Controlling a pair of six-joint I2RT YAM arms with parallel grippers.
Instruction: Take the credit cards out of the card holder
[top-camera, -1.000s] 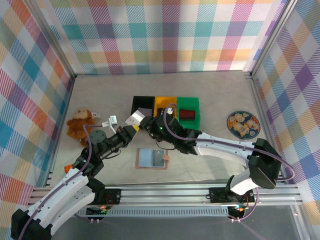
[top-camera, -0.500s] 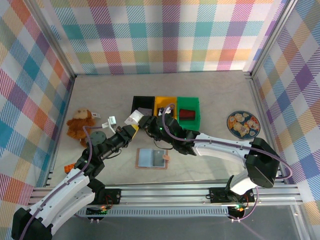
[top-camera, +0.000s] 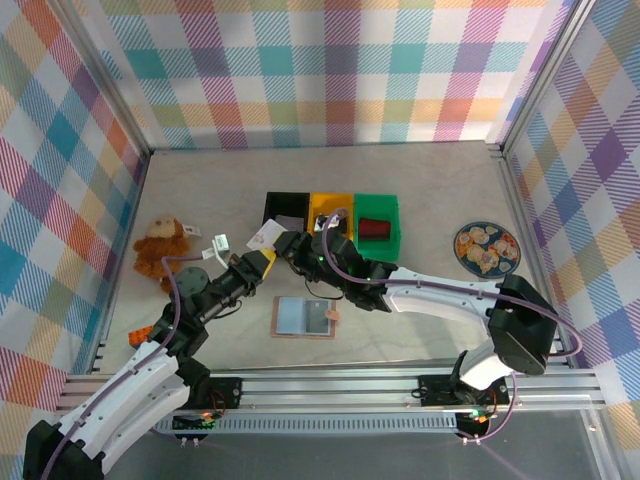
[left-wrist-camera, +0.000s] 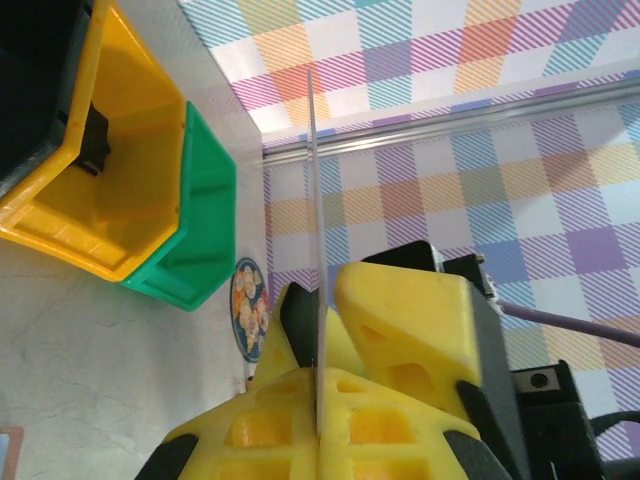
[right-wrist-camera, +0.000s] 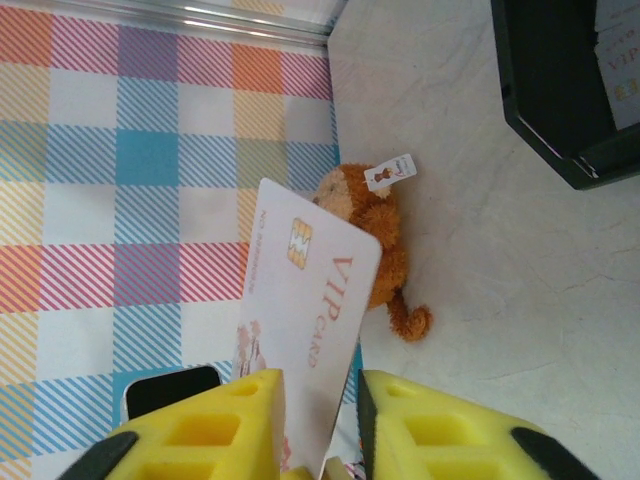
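1. Table (top-camera: 430, 190): the card holder (top-camera: 300, 317) lies open and flat near the arm bases, pale inside up, well apart from both grippers. The black bin (top-camera: 273, 205), yellow bin (top-camera: 322, 205) and green bin (top-camera: 388, 212) sit in a row behind it
2. Arms: both wrists meet in the air between the holder and the bins. This reads as a card handover from left to right, probably headed for a bin
3. Left gripper (top-camera: 264, 256): fingers pressed together, pinching the card (right-wrist-camera: 305, 290) at its lower end
4. Right gripper (right-wrist-camera: 320, 378): fingers straddle the card's near end, with a slim dark gap beside one finger. It does not have a grip yet
5. Doing it well: the right should close square on bare card, clear of the left's pads, and the left should let go once that pinch is firm. The card looks thin and slick, so no twisting while both hold it, or it flexes and pops out
6. Top view: gives the holder's position and the arms' layout; the card is just a pale sliver. Too small to tell whether the holder has more cards in it
7. Right wrist view: shows the card's face, with chip and "VIP Card" print, another pale printed card lying in the black bin, and the monkey toy (right-wrist-camera: 365, 225) behind
8. Left wrist view: shows the card edge-on as a thin line clamped between yellow pads, which confirms the pinch but shows no face
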